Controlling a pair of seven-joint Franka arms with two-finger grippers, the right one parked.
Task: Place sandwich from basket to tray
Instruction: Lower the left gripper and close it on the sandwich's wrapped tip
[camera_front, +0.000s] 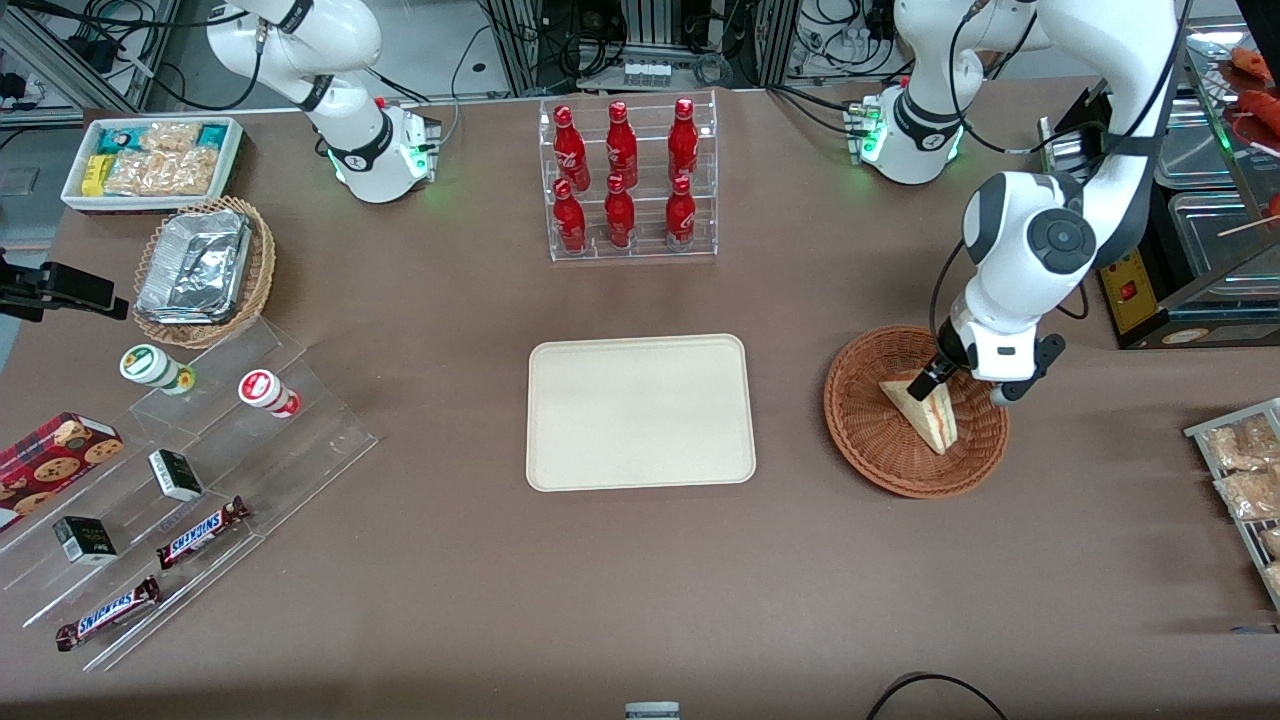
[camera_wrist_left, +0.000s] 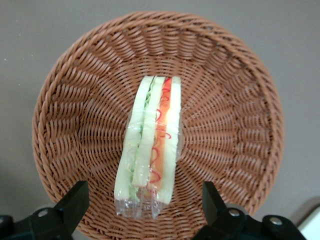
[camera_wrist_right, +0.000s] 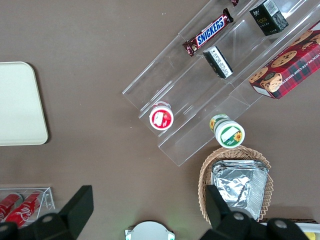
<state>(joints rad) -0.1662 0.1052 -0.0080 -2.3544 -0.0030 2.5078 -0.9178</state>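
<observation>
Gripper (camera_wrist_left: 142, 200) hangs over the basket (camera_wrist_left: 235, 125), fingers (camera_wrist_left: 75, 200) spread wide and holding nothing, apparently not yet touching the sandwich (camera_wrist_left: 150, 145), which stands on edge inside between them with its long axis parallel to the finger faces; bare tray (camera_front: 640, 412) waits well apart toward the parked arm.

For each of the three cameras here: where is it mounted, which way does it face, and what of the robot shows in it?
Front view: above the table's front edge, looking down at the tray and both arms.
Left wrist view: on the working arm, facing straight down at the sandwich in the basket; the open gripper straddles it.
Right wrist view: on the parked arm, facing down at the snack shelf; its fingertips show.
Shared: front and left wrist views both show the sandwich and basket.
</observation>
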